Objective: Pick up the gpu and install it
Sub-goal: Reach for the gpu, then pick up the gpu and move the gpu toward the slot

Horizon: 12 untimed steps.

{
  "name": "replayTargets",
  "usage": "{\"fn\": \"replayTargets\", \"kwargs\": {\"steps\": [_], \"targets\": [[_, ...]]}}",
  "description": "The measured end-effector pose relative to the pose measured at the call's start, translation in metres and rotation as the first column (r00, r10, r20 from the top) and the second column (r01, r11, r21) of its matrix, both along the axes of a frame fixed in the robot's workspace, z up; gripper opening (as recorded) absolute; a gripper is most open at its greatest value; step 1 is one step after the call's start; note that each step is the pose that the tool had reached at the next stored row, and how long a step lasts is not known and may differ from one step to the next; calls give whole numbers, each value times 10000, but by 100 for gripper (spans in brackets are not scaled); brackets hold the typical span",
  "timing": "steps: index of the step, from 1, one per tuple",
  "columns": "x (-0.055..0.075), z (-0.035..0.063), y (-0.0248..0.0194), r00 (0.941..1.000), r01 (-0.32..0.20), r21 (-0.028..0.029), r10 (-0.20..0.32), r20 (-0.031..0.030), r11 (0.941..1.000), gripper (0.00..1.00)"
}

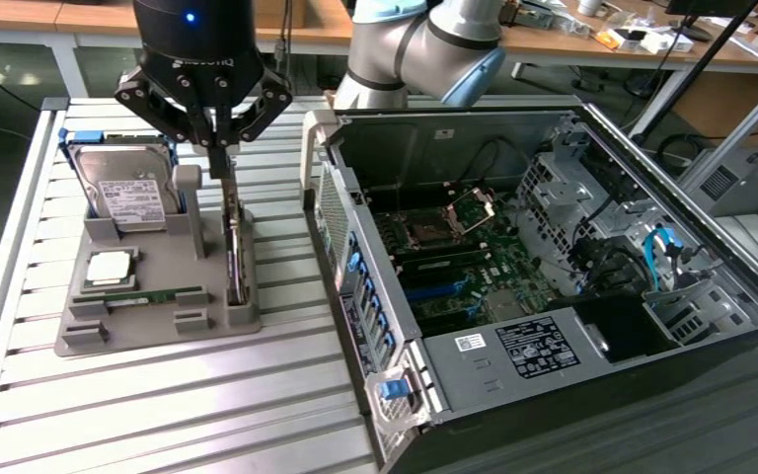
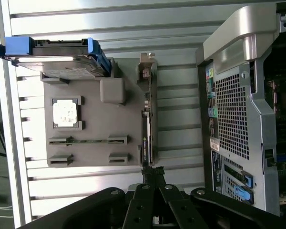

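Nearest, a green memory stick (image 1: 155, 294) stands on the gray fixture (image 1: 155, 336). The gpu (image 1: 236, 262) stands on edge in its slot along the fixture's side toward the open computer case (image 1: 511, 148). Farther back, the gripper (image 1: 222, 148), pressed together, hangs empty above the gpu.

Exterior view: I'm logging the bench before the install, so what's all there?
gpu: one, dark with silver bracket, on edge in holder, case side
hard drive: one, silver, blue rails, propped at holder's far end
processor chip: one, silver, flat on holder
memory stick: one, green, on edge in holder
holder: one, grey, on the table
computer case: one, grey, open, exterior view's right
table: one, silver slats, under everything
gripper: one, black, jaws shut on nothing, above the gpu
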<state>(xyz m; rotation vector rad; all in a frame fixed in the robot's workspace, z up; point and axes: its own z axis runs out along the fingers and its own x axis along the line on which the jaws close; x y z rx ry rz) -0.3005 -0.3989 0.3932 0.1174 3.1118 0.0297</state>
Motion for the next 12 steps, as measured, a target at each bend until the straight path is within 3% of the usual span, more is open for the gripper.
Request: {"fn": "replayTargets", "kwargs": {"steps": [10,12], "targets": [[0,0,0,10000,0,0,0,1,10000,11],[0,0,0,10000,0,0,0,0,10000,17]]}}
